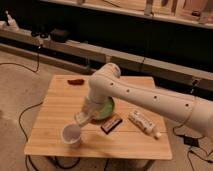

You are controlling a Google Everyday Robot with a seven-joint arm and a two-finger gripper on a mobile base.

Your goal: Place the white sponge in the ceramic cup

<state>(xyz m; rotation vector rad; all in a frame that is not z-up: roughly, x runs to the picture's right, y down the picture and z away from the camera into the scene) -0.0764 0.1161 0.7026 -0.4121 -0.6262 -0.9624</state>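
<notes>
Light wooden table [55,132], dim workshop behind. Gripper [82,118] just above-right of small white ceramic cup [71,135], clamped on pale flat white sponge [80,120]. Pickup done; moving over cup, release left. Dark brown bar [111,123], green bowl [106,108] beside.

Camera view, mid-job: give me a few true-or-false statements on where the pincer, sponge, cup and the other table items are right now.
1. The pincer is just above and right of the cup. True.
2. The sponge lies inside the cup. False: it is at the pincer, above the cup's rim.
3. The green bowl is partly hidden behind the arm. True.
4. The brown bar sits in the bowl. False: it lies on the table, in front of the bowl.
5. The white packet lies left of the cup. False: it is far to the right, past the bar.
</notes>
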